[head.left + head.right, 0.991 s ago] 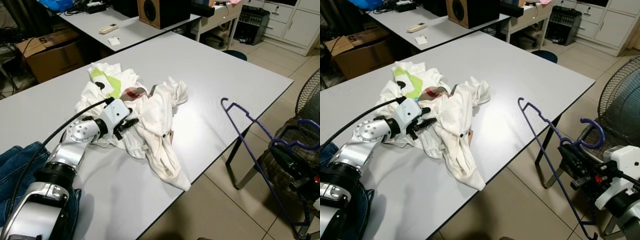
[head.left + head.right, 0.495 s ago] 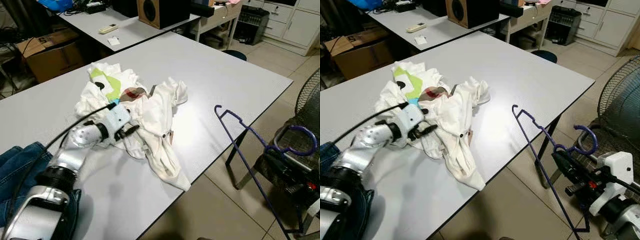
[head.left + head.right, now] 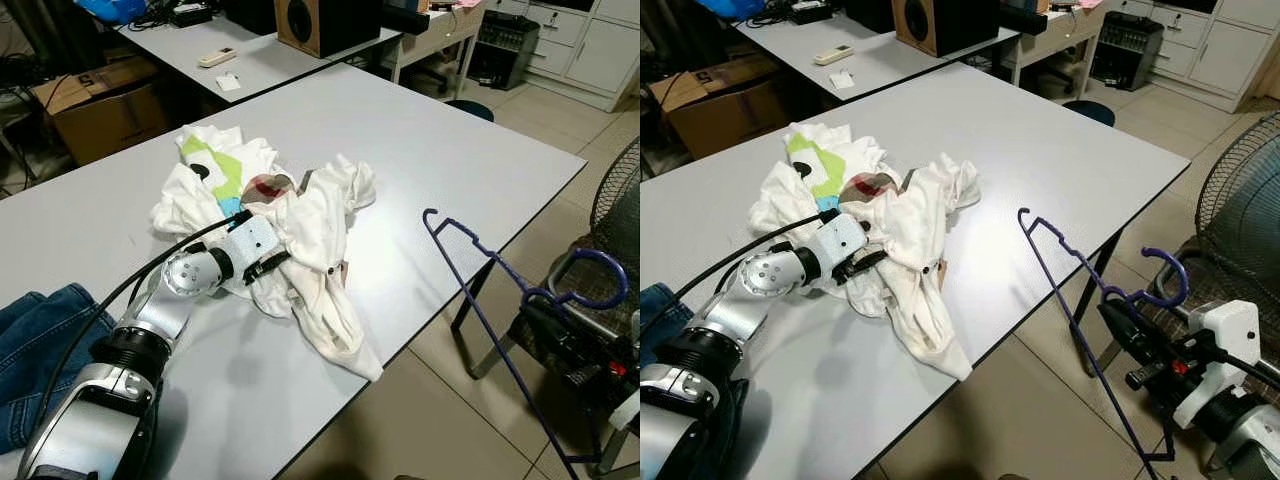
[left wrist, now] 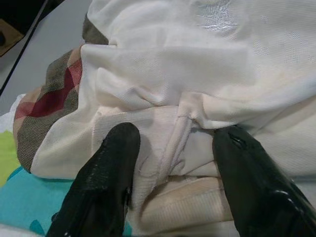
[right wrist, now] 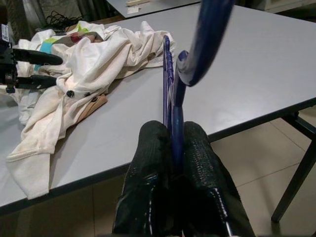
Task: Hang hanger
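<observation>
left gripper [image 4: 173,163]: fingers apart, straddling white shirt [image 3: 320,240] fold
right gripper [image 5: 173,148]: clamped on purple hanger [image 3: 1080,320], table's 4 o'clock
tip: pinch collar first

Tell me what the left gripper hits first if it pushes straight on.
The left gripper, fingers open, would most likely meet the cream fold of the white shirt between its fingertips; it looks almost touching already, though depth is uncertain.
</observation>
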`<state>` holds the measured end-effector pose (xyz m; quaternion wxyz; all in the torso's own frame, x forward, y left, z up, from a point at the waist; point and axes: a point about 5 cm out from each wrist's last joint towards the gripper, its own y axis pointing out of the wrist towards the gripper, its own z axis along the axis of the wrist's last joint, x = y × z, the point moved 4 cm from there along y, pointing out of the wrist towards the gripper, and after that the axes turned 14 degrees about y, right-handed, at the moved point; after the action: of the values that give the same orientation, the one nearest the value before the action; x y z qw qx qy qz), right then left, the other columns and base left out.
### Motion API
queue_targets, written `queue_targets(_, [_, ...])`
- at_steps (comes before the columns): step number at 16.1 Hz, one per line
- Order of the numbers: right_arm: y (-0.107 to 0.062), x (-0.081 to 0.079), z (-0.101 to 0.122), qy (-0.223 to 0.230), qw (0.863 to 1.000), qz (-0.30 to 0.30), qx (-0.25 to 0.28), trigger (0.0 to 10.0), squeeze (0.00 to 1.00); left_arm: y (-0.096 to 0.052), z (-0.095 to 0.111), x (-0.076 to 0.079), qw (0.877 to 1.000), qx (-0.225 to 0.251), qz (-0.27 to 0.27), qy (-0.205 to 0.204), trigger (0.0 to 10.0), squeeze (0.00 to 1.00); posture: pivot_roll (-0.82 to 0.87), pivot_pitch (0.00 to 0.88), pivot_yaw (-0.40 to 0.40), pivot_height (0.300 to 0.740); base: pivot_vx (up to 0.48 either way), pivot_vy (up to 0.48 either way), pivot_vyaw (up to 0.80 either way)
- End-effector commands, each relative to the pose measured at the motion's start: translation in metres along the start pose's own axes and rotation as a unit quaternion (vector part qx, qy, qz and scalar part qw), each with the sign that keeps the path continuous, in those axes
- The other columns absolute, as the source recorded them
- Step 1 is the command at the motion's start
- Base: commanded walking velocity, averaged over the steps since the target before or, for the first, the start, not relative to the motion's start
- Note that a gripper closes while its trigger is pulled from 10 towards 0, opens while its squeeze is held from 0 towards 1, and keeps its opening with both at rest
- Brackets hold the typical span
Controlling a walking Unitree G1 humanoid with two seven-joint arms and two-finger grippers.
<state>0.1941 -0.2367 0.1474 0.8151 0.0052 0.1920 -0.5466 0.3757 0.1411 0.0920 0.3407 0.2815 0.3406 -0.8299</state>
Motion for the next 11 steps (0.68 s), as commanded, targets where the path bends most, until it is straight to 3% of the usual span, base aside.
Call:
queue_targets(1, [-0.0002,-0.0049,0.003,-0.014,1.0,0.007,-0.001,10.0,0.0,0.0008,-0.0002,-0.0031,1.0,-0.004,0.001,0.008,0.0,0.0,-0.19,0.0,0.071,0.74,0.0,0.0,0.0])
queue_targets(11, [0.0038,-0.0066,0.0022,-0.017,1.0,0.017,-0.006,10.0,0.0,0.0039,0.0037,-0.0033,1.0,0.003,0.002,0.012,0.0,0.0,-0.18,0.0,0.067,0.74,0.0,0.0,0.0])
